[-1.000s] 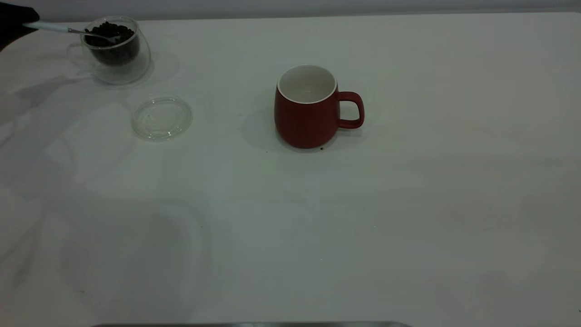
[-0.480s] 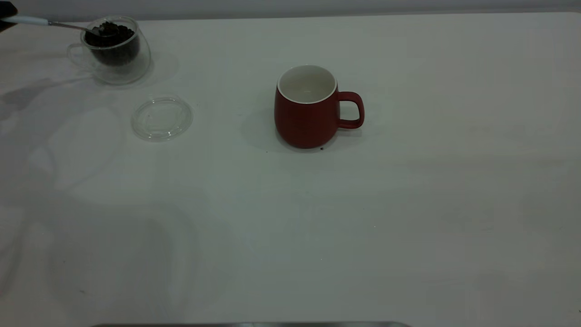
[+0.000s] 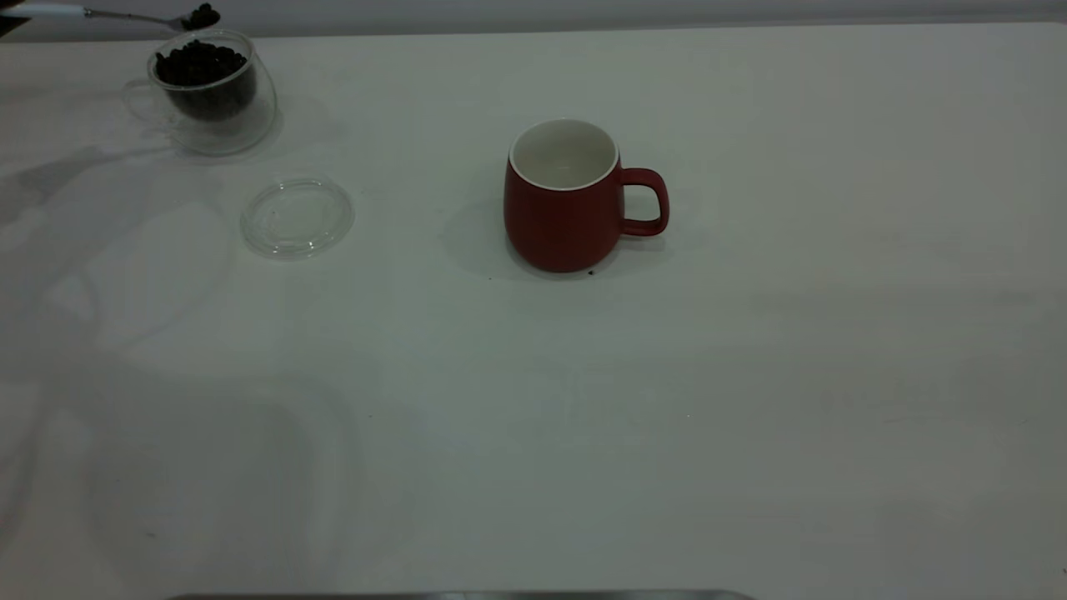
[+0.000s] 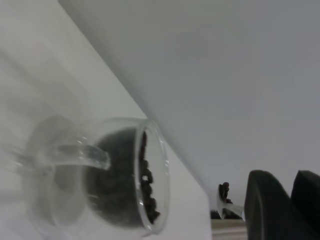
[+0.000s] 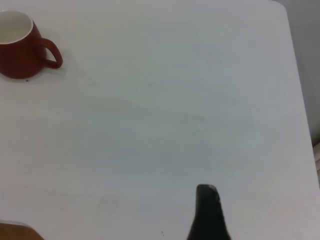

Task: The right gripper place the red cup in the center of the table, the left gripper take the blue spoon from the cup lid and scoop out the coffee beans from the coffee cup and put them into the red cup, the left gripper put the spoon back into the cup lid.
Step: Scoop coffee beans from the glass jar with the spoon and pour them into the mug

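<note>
The red cup [image 3: 567, 200] stands upright near the middle of the table [image 3: 750, 375], its handle to the right and its white inside bare; the right wrist view shows the red cup [image 5: 20, 47] far off. The clear coffee cup [image 3: 212, 96] at the far left holds coffee beans [image 3: 200, 62]. The blue spoon [image 3: 100, 13] hangs level just above its rim, a few beans heaped in the bowl. My left gripper [image 4: 289, 192] is shut on the spoon's handle, with the loaded spoon bowl [image 4: 224, 196] beyond the glass coffee cup [image 4: 100, 175]. The cup lid [image 3: 298, 217] lies bare between the two cups.
My right gripper [image 5: 207, 212] hovers parked over bare table, well to the right of the red cup. The table's back edge and a grey wall [image 3: 583, 12] run close behind the coffee cup. A dark speck [image 3: 591, 272] lies at the red cup's base.
The spoon has come up out of the coffee cup with beans in its bowl, rising. The cups and the lid have not moved.
</note>
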{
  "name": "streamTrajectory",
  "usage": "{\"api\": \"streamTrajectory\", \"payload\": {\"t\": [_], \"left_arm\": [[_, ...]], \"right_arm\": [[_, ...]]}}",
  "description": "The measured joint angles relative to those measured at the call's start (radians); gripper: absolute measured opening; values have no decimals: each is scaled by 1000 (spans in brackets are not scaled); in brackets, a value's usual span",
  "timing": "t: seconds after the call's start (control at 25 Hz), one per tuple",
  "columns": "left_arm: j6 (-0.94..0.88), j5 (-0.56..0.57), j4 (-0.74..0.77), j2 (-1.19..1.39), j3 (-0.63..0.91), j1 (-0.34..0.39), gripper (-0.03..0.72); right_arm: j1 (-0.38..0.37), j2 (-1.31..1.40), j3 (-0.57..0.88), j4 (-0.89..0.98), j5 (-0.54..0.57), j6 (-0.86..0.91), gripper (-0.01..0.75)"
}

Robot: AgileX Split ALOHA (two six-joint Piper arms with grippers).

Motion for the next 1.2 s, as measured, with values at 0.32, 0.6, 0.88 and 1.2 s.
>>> {"api": "streamTrajectory", "payload": {"t": [0.32,0.6,0.88,1.2], "left_arm": [[-34,22,10,0,0,-14,124],[-42,23,26,0,0,-104,124],[-57,25,28,0,0,-208,124],[-60,25,29,0,0,-320,124]], "right_arm": [[0,0,0,0,0,0,588],[0,0,0,0,0,0,588],[0,0,0,0,0,0,588],[0,0,0,0,0,0,588]]}}
